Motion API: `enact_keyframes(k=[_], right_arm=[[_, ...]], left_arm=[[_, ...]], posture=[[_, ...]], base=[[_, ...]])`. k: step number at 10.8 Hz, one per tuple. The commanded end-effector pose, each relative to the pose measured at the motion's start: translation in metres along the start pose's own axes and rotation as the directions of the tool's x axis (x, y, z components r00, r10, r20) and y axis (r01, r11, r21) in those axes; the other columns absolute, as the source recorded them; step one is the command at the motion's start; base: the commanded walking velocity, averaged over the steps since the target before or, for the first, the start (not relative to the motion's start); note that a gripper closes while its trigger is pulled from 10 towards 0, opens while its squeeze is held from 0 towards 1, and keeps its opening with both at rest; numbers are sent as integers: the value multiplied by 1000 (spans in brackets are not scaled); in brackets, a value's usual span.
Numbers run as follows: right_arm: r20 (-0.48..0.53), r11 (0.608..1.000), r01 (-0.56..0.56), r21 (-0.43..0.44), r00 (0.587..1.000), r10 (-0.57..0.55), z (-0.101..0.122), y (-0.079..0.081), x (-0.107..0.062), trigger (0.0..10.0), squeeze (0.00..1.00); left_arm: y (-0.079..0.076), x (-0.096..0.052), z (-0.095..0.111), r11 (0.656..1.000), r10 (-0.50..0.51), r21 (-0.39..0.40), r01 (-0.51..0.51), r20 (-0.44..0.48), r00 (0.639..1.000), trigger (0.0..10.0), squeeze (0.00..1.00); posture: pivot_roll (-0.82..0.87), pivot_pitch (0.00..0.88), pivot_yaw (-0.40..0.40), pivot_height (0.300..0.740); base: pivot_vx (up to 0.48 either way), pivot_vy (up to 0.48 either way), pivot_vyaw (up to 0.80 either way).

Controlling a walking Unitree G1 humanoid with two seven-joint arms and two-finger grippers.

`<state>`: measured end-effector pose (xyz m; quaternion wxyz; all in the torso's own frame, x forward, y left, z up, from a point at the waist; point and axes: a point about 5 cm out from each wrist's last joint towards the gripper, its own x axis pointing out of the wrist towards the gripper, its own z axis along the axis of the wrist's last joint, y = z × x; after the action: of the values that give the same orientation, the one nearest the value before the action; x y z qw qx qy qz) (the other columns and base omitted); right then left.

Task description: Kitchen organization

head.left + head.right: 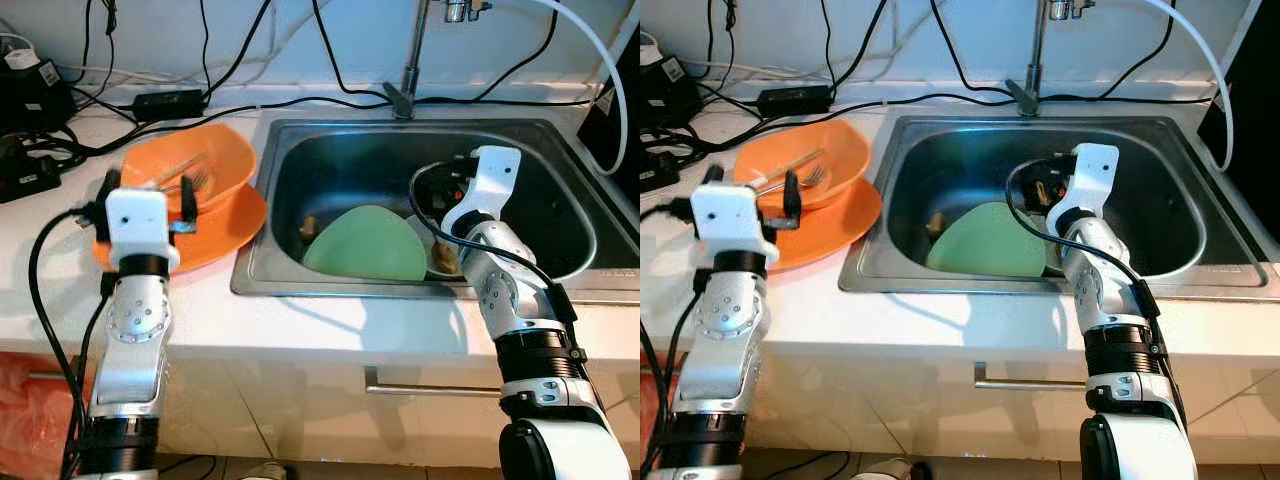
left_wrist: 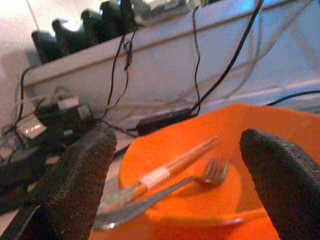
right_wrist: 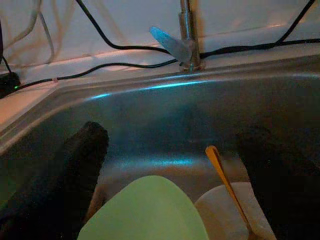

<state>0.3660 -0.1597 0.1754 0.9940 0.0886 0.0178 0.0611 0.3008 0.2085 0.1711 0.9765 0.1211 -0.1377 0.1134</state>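
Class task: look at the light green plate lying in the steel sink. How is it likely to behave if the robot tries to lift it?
The light green plate looks thin and stiff, probably plastic and light. It lies tilted against the steel sink wall, so it may slide when nudged. Its smooth surface could slip between the right gripper fingers, which stand open above it.

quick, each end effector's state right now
Left end effector: open, holding nothing, at the orange bowl.
Right end effector: open, holding nothing, inside the sink.
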Motion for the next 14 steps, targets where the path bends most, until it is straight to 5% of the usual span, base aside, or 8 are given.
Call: enact_keyframes(k=[1, 3, 6, 7, 8, 14], right_arm=[[1, 1000, -12, 19, 1000, 12, 0, 1, -2, 10000, 161], [-10, 1000, -9, 30, 1000, 9, -1, -2, -3, 10000, 0], [-18, 999, -18, 42, 1000, 19, -3, 1, -1, 10000, 0], [-14, 999, -22, 46, 1000, 23, 0, 3, 0, 10000, 0], [-12, 999, -23, 47, 1000, 23, 0, 3, 0, 10000, 0], [-12, 999, -10, 48, 1000, 11, 1, 0, -1, 10000, 0]], left_arm=[[7, -2, -1, 999, 43, -15, -44, -18, 999, 10000, 1000], [23, -9, -5, 989, 146, -13, -147, -57, 988, 10000, 1000], [22, -15, -8, 990, 133, -31, -136, -86, 987, 10000, 961], [19, -13, -8, 993, 111, -38, -115, -91, 990, 10000, 694], [17, -12, -8, 994, 97, -40, -100, -91, 991, 10000, 0], [4, -6, -10, 996, 36, -75, -43, -96, 995, 10000, 0]], posture=[[154, 33, 55, 740], [162, 30, 53, 740], [170, 26, 48, 740], [167, 24, 49, 740], [162, 23, 50, 740], [154, 23, 51, 740]], base=[[0, 0, 0], [0, 0, 0], [0, 0, 0], [0, 0, 0], [0, 0, 0], [0, 0, 0]])
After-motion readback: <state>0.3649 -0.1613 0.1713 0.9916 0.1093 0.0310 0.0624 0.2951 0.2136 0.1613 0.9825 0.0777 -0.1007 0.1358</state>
